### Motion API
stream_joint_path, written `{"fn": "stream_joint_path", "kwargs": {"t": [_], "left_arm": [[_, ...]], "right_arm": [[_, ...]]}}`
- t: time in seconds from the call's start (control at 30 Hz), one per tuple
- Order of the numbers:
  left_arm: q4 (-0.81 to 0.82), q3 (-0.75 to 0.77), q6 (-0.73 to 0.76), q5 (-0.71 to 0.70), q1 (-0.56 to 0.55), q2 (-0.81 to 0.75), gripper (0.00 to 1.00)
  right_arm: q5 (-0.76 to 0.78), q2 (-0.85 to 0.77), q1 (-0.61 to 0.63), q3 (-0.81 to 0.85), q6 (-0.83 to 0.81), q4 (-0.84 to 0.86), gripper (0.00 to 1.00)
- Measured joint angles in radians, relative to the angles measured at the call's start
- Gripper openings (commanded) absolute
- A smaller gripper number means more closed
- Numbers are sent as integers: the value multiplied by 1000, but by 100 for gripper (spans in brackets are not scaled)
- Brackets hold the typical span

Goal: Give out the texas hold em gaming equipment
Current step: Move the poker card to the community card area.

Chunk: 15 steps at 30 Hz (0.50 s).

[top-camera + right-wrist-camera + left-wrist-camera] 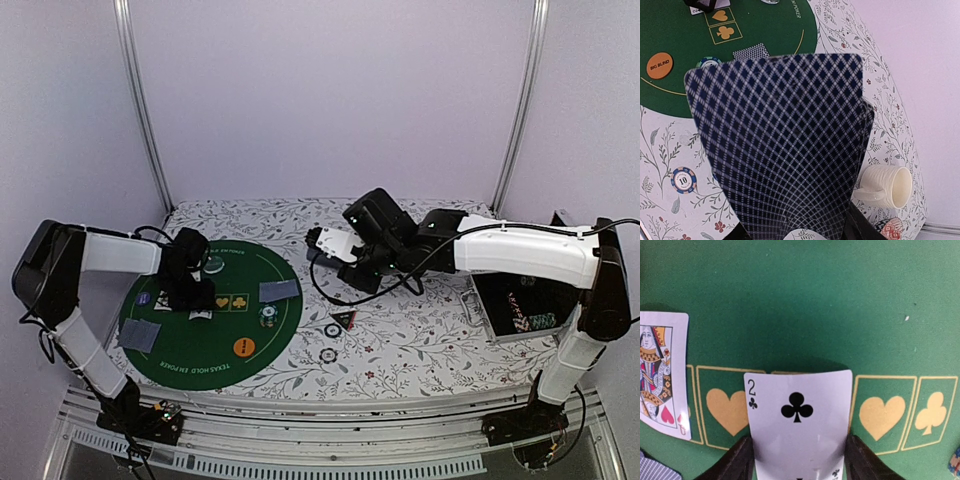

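Observation:
My left gripper (798,460) is shut on a two of clubs (798,430), one finger on each long edge, its far end raised over the green mat (790,300). A queen of hearts (662,372) lies face up to its left. Over the floral cloth, my right gripper (795,232) is shut on a stack of blue-backed cards (780,145), which hides its fingertips; from above the stack (330,243) hangs right of the mat. On the mat lie face-down cards (280,290) (138,335), a chip (268,316), an orange disc (243,347) and a clear disc (213,265). The triangular marker (345,320) sits off the mat.
Two loose chips (331,330) (328,355) lie on the cloth near the marker. An open case (515,310) with more chips stands at the right. A cream mug (887,186) and a red-patterned dish (892,230) sit beside the right gripper. Metal posts frame the back corners.

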Motion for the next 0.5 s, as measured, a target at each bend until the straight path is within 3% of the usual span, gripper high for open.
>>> {"fn": "stream_joint_path", "kwargs": {"t": [0.5], "left_arm": [[2,57,140,-25,108,45,64]], "right_arm": [[2,-11,0,-10,0,0,45]]}}
